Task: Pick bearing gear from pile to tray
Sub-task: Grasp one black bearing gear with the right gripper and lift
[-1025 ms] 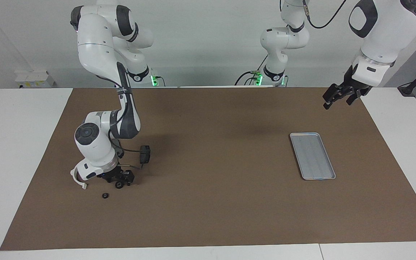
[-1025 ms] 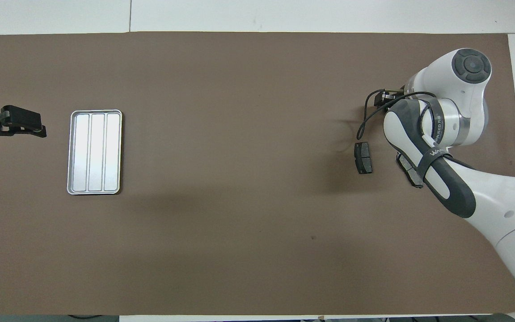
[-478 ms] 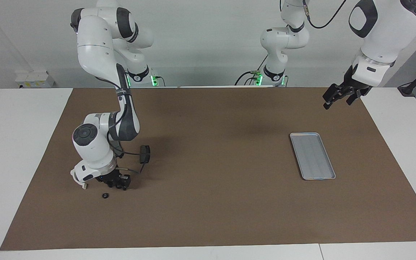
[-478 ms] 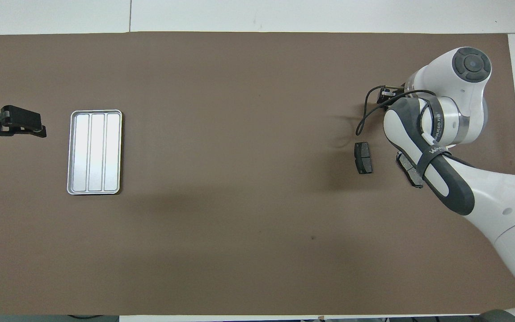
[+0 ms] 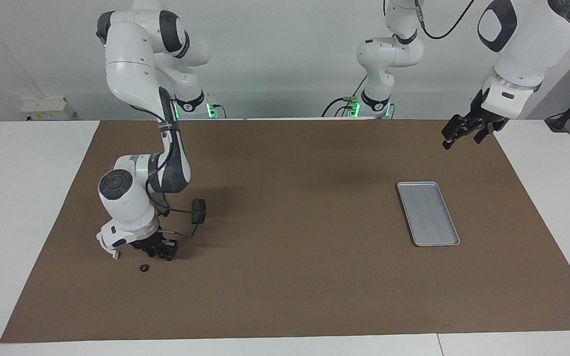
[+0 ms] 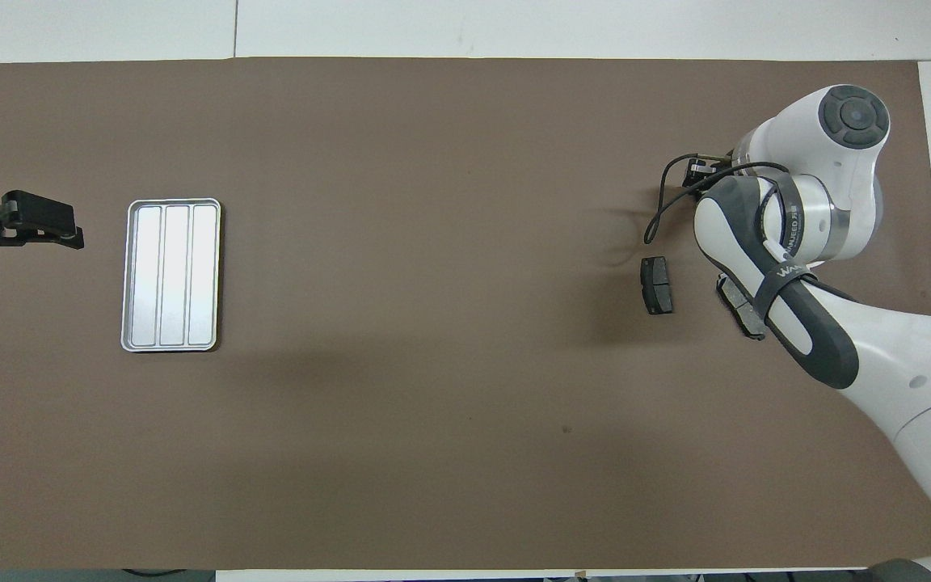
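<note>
A big brown mat [image 5: 285, 222] covers the table; the tray [image 5: 428, 213] lies flat on it toward the left arm's end, and its long side runs from near the robots to away from them. The pile sits at the right arm's end; a dark brake pad [image 6: 657, 284] lies flat with its long side running the same way, and a second one [image 6: 739, 305] peeks out from under the arm. The white half-ring bracket [image 5: 108, 248] lies just beside the right gripper [image 5: 162, 250], which is down low on the mat; I cannot tell if it pinches anything. A tiny black ring [image 5: 143, 268] lies close by. The left gripper [image 5: 463, 132] waits in the air, fingers spread, holding nothing.
</note>
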